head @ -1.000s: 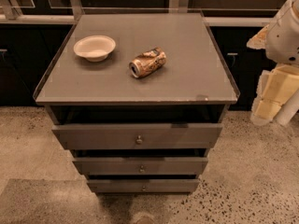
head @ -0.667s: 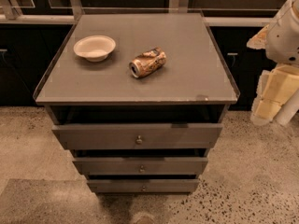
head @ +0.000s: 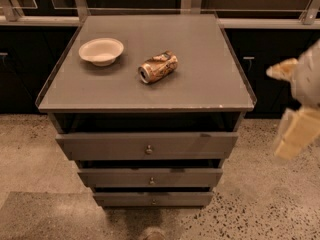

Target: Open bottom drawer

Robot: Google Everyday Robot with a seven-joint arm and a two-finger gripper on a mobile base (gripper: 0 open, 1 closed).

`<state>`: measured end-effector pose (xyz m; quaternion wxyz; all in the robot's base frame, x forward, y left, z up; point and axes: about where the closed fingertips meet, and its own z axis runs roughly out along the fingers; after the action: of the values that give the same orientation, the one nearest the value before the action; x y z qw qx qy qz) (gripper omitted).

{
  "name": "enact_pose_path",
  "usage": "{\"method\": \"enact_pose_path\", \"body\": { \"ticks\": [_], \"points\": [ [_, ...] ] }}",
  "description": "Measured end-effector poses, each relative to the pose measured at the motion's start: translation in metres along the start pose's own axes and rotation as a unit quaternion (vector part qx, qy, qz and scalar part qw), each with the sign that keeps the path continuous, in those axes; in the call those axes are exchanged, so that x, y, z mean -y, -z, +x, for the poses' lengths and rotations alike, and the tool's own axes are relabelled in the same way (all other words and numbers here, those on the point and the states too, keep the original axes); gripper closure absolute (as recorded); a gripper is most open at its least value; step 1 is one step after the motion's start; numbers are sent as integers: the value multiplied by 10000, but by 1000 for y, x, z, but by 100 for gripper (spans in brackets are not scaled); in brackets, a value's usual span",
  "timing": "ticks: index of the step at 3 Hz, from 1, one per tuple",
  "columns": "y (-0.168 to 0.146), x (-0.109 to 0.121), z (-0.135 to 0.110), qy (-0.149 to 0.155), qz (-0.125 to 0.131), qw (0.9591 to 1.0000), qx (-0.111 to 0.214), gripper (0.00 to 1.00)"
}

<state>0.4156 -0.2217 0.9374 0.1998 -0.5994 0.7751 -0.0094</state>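
The bottom drawer (head: 153, 199) is the slimmest, narrowest grey front of three, lowest on the cabinet, with a tiny round knob (head: 153, 201) at its centre. Above it are the mid-sized drawer (head: 150, 177) and the widest top drawer (head: 147, 146). My gripper (head: 295, 134) hangs at the right edge of the view, cream-coloured and blurred, well to the right of the cabinet and higher than the top drawer. It touches nothing.
A grey cabinet top (head: 210, 74) carries a white bowl (head: 101, 50) at the left and a crushed can (head: 158, 67) lying on its side near the middle. Dark cabinets stand behind. Speckled floor (head: 260, 199) lies around the cabinet.
The gripper at the right edge has shifted slightly. The drawers, bowl and can have not moved.
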Motion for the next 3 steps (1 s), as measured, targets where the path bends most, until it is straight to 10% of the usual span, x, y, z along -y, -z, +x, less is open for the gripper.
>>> {"method": "enact_pose_path", "body": {
  "ticks": [1,3],
  "points": [
    [-68,-40,31,-265,-299,9963,756,0],
    [-251,-142,103,-1459,-1041,9676,1776,0]
  ]
}}
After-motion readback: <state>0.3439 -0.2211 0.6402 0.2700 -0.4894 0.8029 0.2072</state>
